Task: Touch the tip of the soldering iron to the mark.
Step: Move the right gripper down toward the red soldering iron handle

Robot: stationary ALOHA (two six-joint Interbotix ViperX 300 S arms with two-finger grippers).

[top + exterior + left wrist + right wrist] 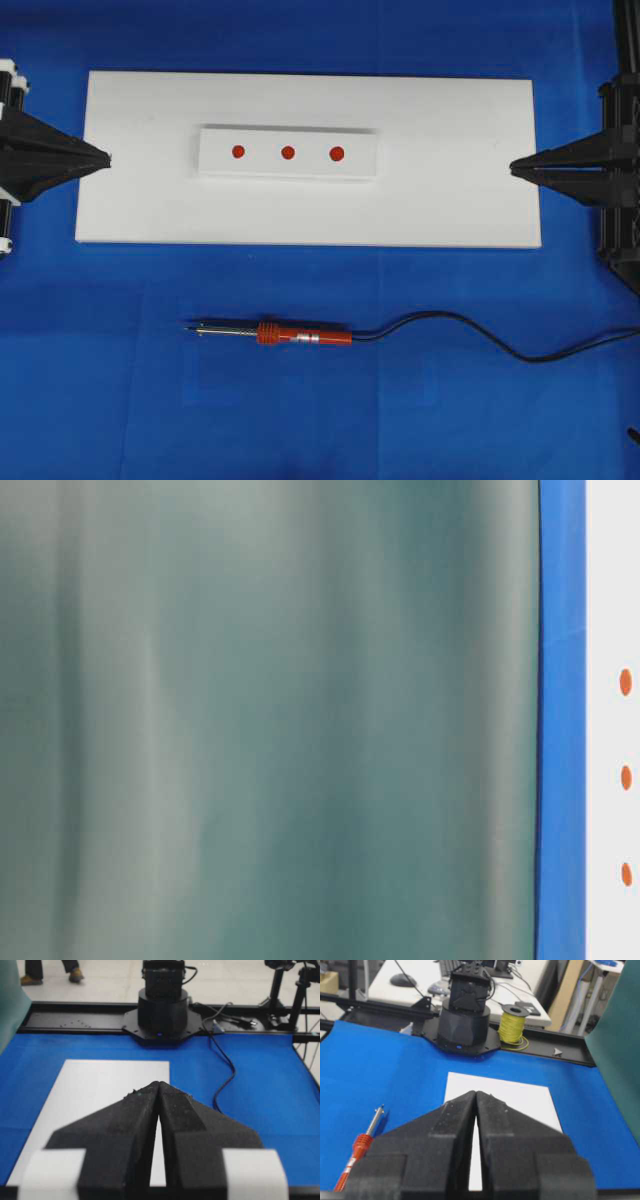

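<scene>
The soldering iron lies flat on the blue cloth in front of the white board, tip pointing left, its black cord trailing right. It shows again at the lower left of the right wrist view as the soldering iron. The mark is the middle red dot on the raised white block; at table level the mark sits between the two outer dots. My left gripper hangs shut and empty high above the board's left end, and my right gripper shut and empty high above its right end. Neither touches the iron.
The white board spans the middle of the blue cloth. Arm bases stand at each end, left base and right base. A yellow wire spool sits behind the left base. A blurred green surface fills most of the table-level view.
</scene>
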